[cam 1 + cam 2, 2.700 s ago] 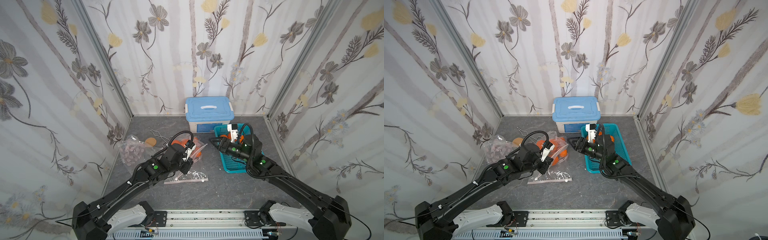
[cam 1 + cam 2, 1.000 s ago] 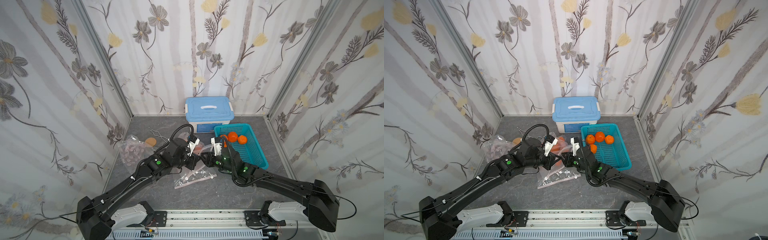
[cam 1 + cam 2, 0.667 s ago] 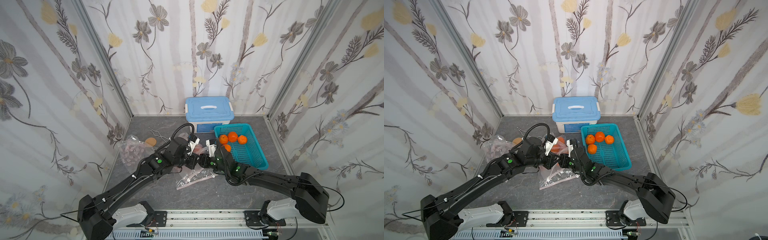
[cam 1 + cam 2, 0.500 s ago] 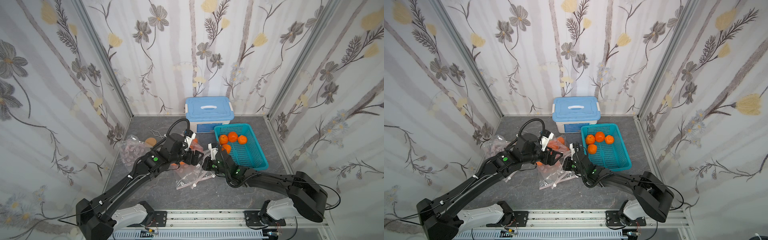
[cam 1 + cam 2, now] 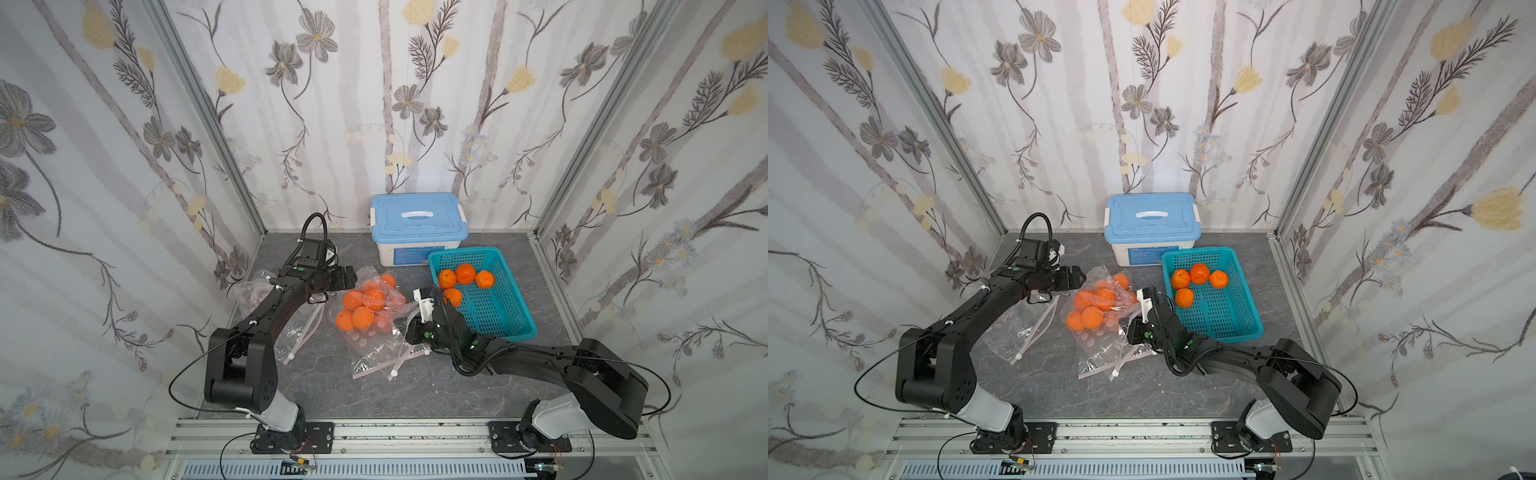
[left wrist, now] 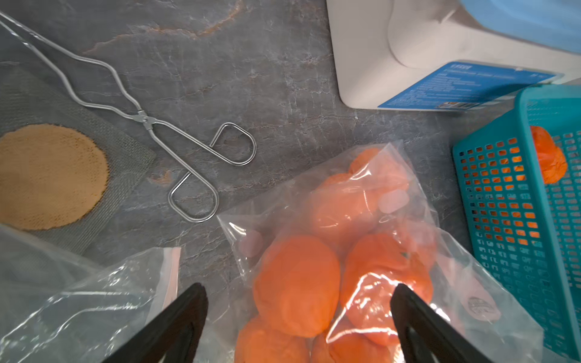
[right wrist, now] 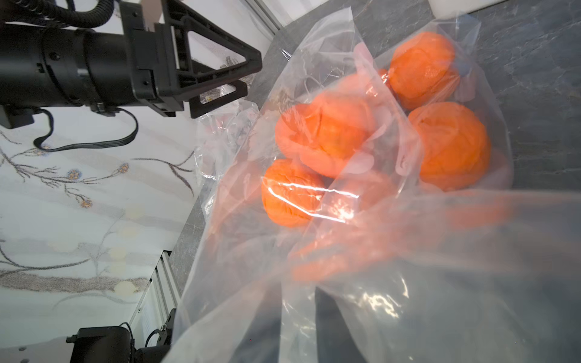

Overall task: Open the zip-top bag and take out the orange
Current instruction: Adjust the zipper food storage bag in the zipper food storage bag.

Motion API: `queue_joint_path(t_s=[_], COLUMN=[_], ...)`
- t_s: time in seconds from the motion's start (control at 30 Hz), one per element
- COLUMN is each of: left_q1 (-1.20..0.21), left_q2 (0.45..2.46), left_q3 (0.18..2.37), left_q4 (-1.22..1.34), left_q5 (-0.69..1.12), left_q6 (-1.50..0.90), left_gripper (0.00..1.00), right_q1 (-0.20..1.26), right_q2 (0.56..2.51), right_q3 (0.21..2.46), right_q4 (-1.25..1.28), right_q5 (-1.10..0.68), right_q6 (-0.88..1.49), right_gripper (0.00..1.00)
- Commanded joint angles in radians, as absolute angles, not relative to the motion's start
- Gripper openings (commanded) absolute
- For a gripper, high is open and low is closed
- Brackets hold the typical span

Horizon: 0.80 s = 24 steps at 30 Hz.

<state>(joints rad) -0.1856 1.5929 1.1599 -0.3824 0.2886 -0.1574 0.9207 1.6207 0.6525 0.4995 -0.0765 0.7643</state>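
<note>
The clear zip-top bag [image 5: 384, 332] [image 5: 1100, 345] lies in the middle of the table with several oranges [image 5: 362, 316] [image 5: 1092, 316] inside. My left gripper [image 5: 348, 279] [image 5: 1074, 278] hovers open at the bag's far left corner, holding nothing. In the left wrist view its fingers [image 6: 188, 311] straddle an orange [image 6: 292, 261] under the film, without touching it. My right gripper [image 5: 409, 329] [image 5: 1131, 332] is at the bag's right edge. In the right wrist view its jaws [image 7: 297, 284] stand close together with bag film [image 7: 393, 220] draped over and between them.
A teal basket [image 5: 525, 328] on the right holds several oranges [image 5: 465, 274]. A blue-lidded box [image 5: 417, 216] stands behind it. An empty bag [image 5: 297, 334] lies to the left. Wire tongs [image 6: 176, 147] and a round brown pad [image 6: 47, 176] lie at the back left.
My left gripper let go of the bag, opened wide and drew back to the left. The bag of oranges sank onto the table. My right gripper stayed at the bag's right edge.
</note>
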Motion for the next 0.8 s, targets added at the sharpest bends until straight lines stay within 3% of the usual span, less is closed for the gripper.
queue_joint_path(t_s=[0.0, 0.2, 0.5, 0.77], left_q1=[-0.177, -0.172, -0.176, -0.261], left_q2=[1.648, 1.745, 1.666, 1.432], left_q3=[1.131, 1.138, 1.120, 1.034], left_q4=[-0.180, -0.097, -0.177, -0.257], left_q5=[0.403, 0.553, 0.502, 0.422], left_q6=[-0.069, -0.124, -0.179, -0.292], left_gripper=[0.91, 0.71, 0.03, 0.00], right_q1=[0.922, 0.924, 0.924, 0.928], right_q2=[1.627, 1.636, 1.669, 1.697], right_q3=[0.651, 0.634, 0.613, 0.542], right_q4=[0.566, 0.587, 0.656, 0.791], right_q5=[-0.127, -0.123, -0.113, -0.102], right_q6=[0.745, 0.747, 0.750, 0.695], right_gripper=[0.23, 0.23, 0.22, 0.22])
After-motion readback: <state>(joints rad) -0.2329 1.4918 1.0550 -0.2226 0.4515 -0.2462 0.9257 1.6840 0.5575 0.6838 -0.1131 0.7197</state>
